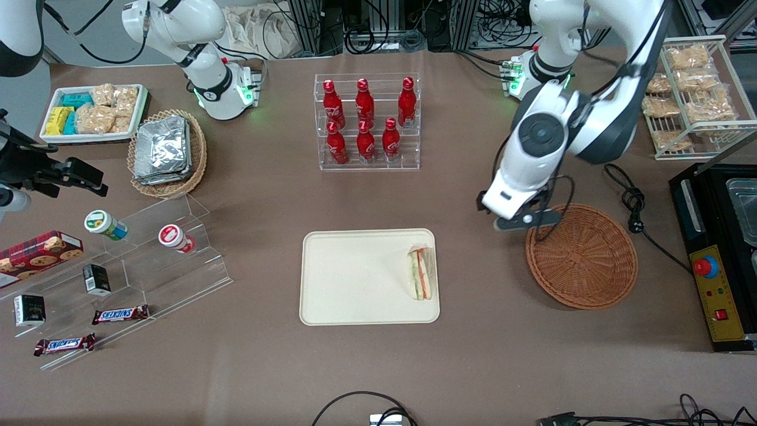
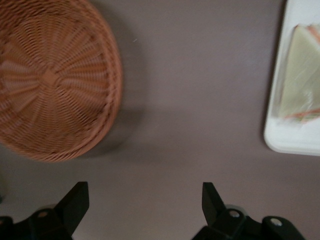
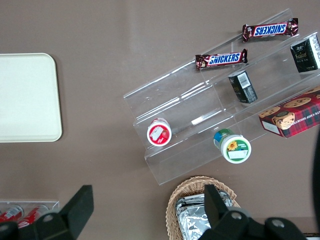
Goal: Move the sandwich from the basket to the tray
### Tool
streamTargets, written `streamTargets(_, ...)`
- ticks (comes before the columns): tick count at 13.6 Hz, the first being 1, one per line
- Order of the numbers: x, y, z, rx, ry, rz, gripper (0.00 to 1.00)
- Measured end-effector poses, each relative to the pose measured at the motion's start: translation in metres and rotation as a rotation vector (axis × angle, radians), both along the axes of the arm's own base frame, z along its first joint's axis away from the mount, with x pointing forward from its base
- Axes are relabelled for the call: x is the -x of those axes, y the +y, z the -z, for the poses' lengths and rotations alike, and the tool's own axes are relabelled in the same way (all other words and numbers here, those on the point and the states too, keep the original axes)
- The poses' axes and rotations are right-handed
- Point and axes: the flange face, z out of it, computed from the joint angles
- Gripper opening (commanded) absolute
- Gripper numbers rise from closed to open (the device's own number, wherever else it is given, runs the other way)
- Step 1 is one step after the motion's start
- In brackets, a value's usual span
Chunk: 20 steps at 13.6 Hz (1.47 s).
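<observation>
The sandwich [image 1: 421, 273], a wrapped white-bread wedge with orange and green filling, lies on the cream tray [image 1: 355, 278] at the edge nearest the working arm. The reddish-brown wicker basket [image 1: 582, 255] is empty. My left gripper [image 1: 526, 220] hangs over the bare table between tray and basket, by the basket's rim, farther from the front camera than the sandwich. The left wrist view shows the gripper [image 2: 145, 200] open and empty above the table, with the basket [image 2: 50, 85], the tray's edge [image 2: 295, 142] and the sandwich [image 2: 297, 85] in sight.
A clear rack of red bottles [image 1: 366, 121] stands farther back than the tray. A black cable with plug [image 1: 633, 207] and a black machine [image 1: 718, 254] lie beside the basket. A wire snack rack [image 1: 692, 94] stands farther back. An acrylic snack stand [image 1: 148, 254] and a tan foil-pack basket [image 1: 165, 151] sit toward the parked arm's end.
</observation>
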Motion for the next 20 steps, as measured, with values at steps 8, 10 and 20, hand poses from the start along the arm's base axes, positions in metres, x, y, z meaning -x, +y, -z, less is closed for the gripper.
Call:
streamTargets(8, -0.035, 0.171, -0.105, 0.059, 0.057, -0.114, 1.0)
streamTargets(10, -0.04, 0.18, -0.128, 0.063, 0.032, -0.128, 1.0)
streamTargets(20, -0.062, 0.178, -0.145, 0.079, 0.042, -0.113, 1.0)
